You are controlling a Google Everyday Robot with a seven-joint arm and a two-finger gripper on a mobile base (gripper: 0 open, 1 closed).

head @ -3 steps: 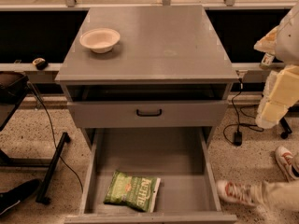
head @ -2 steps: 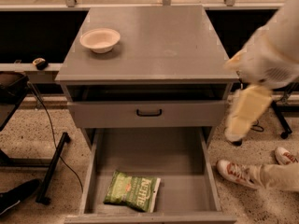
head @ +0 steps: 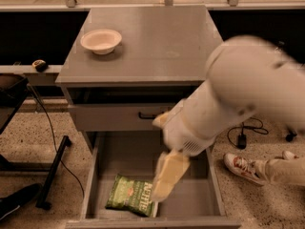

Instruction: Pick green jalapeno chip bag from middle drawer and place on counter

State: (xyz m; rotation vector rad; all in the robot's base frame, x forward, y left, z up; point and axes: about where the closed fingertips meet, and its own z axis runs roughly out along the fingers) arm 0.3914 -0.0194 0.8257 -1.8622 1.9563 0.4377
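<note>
The green jalapeno chip bag (head: pixel 132 195) lies flat on the floor of the open middle drawer (head: pixel 190 205), near its front left. My arm reaches in from the right, and my gripper (head: pixel 165 177) hangs over the drawer just right of the bag, a little above it. The counter (head: pixel 157 39) is the grey top of the cabinet, above the drawer.
A white bowl (head: pixel 101 40) sits on the counter's left rear. A closed drawer front with a black handle (head: pixel 119 116) is above the open drawer. A person's shoe (head: pixel 244 167) is on the floor to the right. A black stand leg (head: pixel 51 171) and cable lie left.
My arm has swung in from the right edge of view to over the open drawer, and the gripper has come down close to the bag. The bag has not moved.
</note>
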